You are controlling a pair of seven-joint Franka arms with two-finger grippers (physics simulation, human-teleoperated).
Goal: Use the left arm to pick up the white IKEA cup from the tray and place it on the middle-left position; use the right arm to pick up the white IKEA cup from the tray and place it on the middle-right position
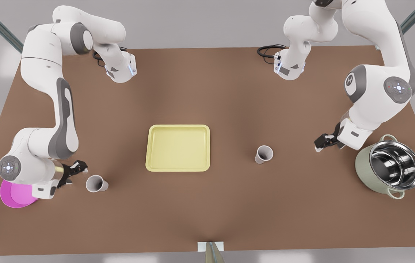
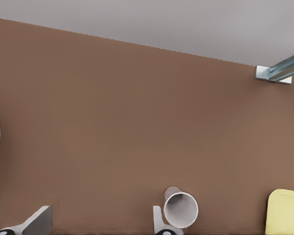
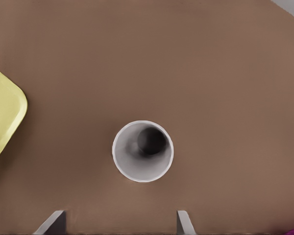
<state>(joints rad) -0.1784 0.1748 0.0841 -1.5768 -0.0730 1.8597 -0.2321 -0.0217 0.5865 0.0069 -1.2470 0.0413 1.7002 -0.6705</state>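
Left gripper (image 1: 320, 143) hangs released, well out to the front view's right of the tray (image 1: 178, 168), its fingers (image 2: 39, 221) spread wide with nothing between them. Between it and the tray, the first white cup (image 1: 264, 154) stands upright, mouth up, on the bare brown table (image 1: 207, 91), clear of the tray's rim. Farther from the tray on that side, beyond the gripper, sits a pale green pot (image 1: 390, 166) with a steel inside.

Right gripper (image 1: 79, 169) is on the tray's other side, toward the front view's left and a little nearer the table's front edge than the tray. It too is let go, its fingers (image 3: 183, 221) parted (the gap is wider than a cup). The second white cup (image 1: 96, 183) stands upright on the table between this gripper and the tray, closer to the gripper and touching neither. A magenta dish (image 1: 17, 195) lies beyond that gripper, partly under the arm.
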